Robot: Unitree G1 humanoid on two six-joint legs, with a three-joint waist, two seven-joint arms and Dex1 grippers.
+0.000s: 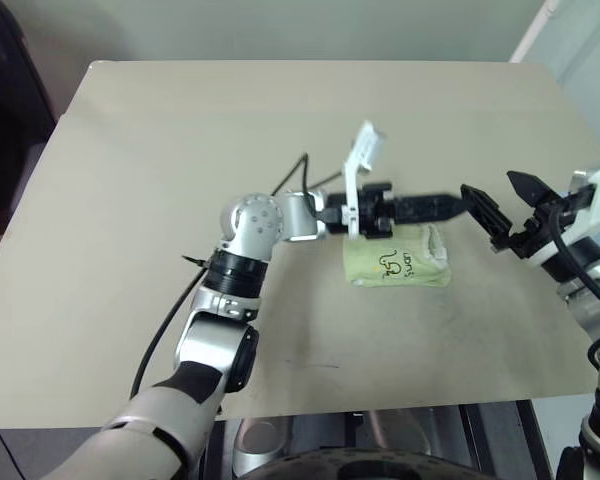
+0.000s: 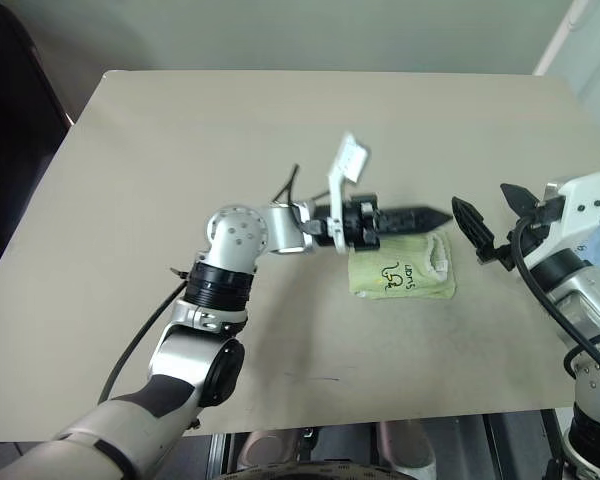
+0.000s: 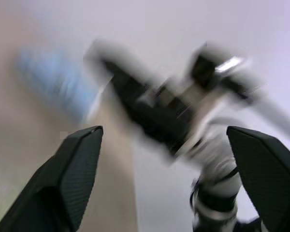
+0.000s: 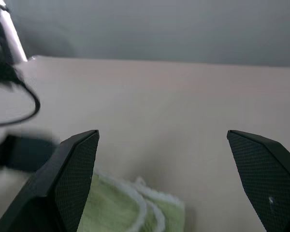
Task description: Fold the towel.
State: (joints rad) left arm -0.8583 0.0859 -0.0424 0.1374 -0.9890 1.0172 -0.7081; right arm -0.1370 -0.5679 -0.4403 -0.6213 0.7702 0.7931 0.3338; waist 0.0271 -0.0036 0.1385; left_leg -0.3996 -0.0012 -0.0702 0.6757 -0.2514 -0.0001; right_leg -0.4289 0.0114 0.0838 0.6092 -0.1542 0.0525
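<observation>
The towel (image 1: 400, 264) lies on the table as a small folded light green bundle, with white edging at its right end and a dark printed mark on top. My left gripper (image 1: 458, 206) points to the right just above the towel's far edge. Its fingers stand wide apart in the left wrist view (image 3: 163, 130), and nothing is between them. My right gripper (image 1: 488, 183) hangs open just right of the towel, facing the left gripper's tip. In the right wrist view, the towel (image 4: 130, 212) sits low between the spread fingers (image 4: 77, 164).
The beige table (image 1: 180, 180) stretches wide to the left and far side of the towel. A black cable (image 1: 170, 320) loops beside my left arm. A blurred light blue shape (image 3: 48, 82) shows in the left wrist view. The table's right edge is close to my right arm.
</observation>
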